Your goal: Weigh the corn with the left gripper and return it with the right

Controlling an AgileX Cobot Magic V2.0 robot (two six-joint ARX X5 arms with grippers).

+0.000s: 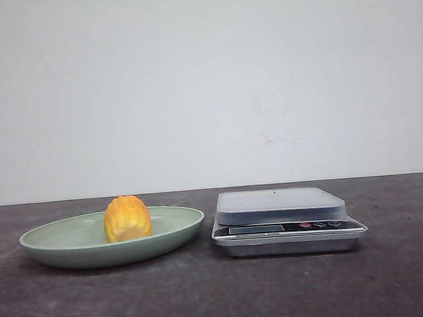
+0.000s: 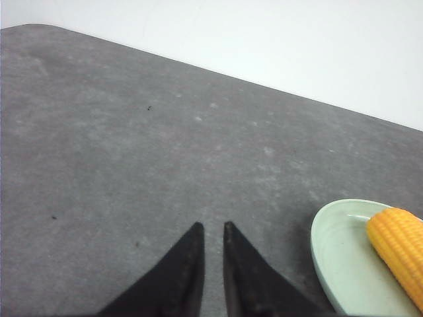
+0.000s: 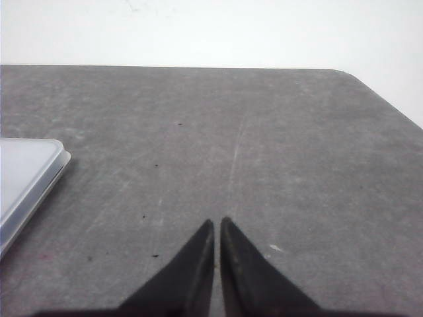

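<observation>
The corn [image 1: 127, 218], a stubby yellow-orange cob piece, lies on the pale green oval plate [image 1: 65, 245] at the left of the table. The left wrist view shows the corn [image 2: 400, 251] and the plate's rim [image 2: 322, 254] off to one side of my left gripper [image 2: 212, 228]. That gripper hangs over bare table, its black fingers close together with a thin slit between them and nothing held. My right gripper [image 3: 217, 222] is shut and empty over bare grey table. Neither arm appears in the front view.
A silver kitchen scale [image 1: 285, 219] with a pale platform stands right of the plate. A corner of the scale's platform [image 3: 26, 178] shows in the right wrist view. The table is dark grey [image 1: 221, 296], backed by a white wall.
</observation>
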